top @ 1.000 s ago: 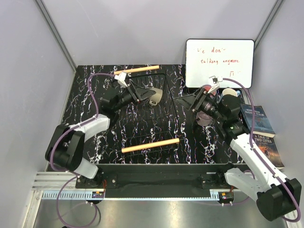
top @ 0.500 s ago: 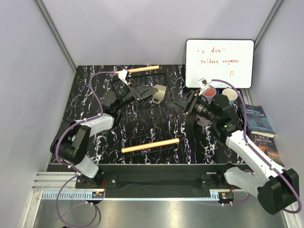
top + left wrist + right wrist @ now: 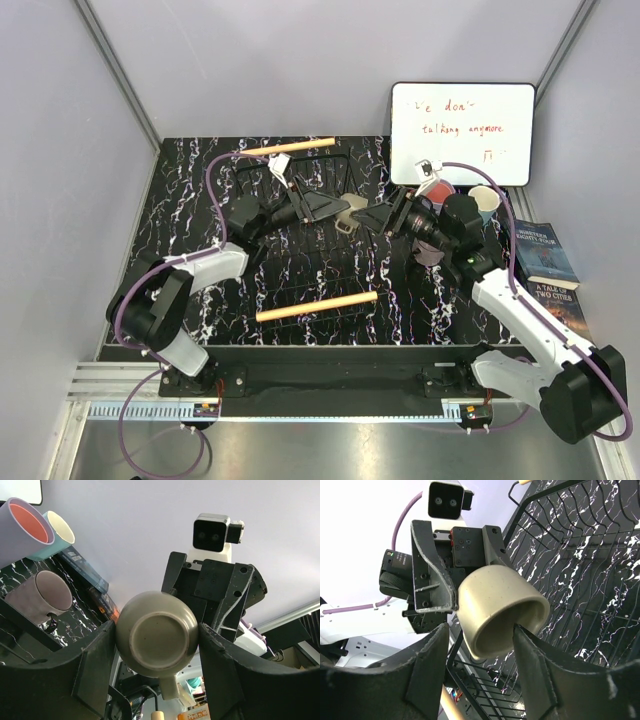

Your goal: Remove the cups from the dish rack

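Both arms have swung in toward each other since a second ago, and the mug [image 3: 495,600] has travelled slightly right above the rack's right part. Left tool [image 3: 157,630] is clamped on the mug's sides, fingers about half spread, with the base facing the left wrist camera. Mug is tipped on its side in the air, its mouth toward the right tool [image 3: 480,628]. Right tool's fingers stand apart with their tips at the mug's rim; can't tell if they grip it. Rack [image 3: 320,262] lies flat on the marbled black surface [image 3: 180,200], a wooden bar at each end. Right of the rack are a purple cup with a coral inside [image 3: 22,527], a light blue cup [image 3: 59,529] beside it, and a mauve cup [image 3: 42,596] nearer the rack. Whiteboard [image 3: 462,130] leans at the back right, and books [image 3: 545,262] lie at the right edge.
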`<state>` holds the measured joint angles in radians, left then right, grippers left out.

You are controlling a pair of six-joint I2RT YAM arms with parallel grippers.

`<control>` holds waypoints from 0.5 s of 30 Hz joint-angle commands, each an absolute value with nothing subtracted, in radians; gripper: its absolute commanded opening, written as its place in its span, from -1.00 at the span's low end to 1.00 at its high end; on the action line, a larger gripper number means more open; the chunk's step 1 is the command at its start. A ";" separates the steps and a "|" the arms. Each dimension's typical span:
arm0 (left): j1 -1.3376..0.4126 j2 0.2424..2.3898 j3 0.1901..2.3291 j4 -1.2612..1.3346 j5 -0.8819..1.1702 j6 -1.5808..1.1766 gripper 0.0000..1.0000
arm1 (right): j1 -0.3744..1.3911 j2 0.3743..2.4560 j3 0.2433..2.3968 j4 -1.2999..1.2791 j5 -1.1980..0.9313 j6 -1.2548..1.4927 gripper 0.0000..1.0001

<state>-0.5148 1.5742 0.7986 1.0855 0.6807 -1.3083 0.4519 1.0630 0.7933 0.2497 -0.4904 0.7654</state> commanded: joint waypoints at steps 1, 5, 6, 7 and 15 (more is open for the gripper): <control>-0.548 1.543 0.845 1.170 0.678 -1.292 -1.00 | 0.466 1.058 0.827 0.321 -0.497 0.756 0.18; -0.587 1.557 0.867 1.158 0.678 -1.284 -1.00 | 0.475 1.109 0.815 0.380 -0.563 0.798 0.07; -0.603 1.562 0.868 1.160 0.678 -1.285 -1.00 | 0.477 1.118 0.813 0.408 -0.586 0.816 0.04; -0.609 1.575 0.874 1.164 0.680 -1.290 -1.00 | 0.482 1.123 0.805 0.419 -0.591 0.824 0.02; -0.634 1.589 0.874 1.174 0.676 -1.290 -1.00 | 0.494 1.083 0.773 0.393 -0.552 0.819 -1.00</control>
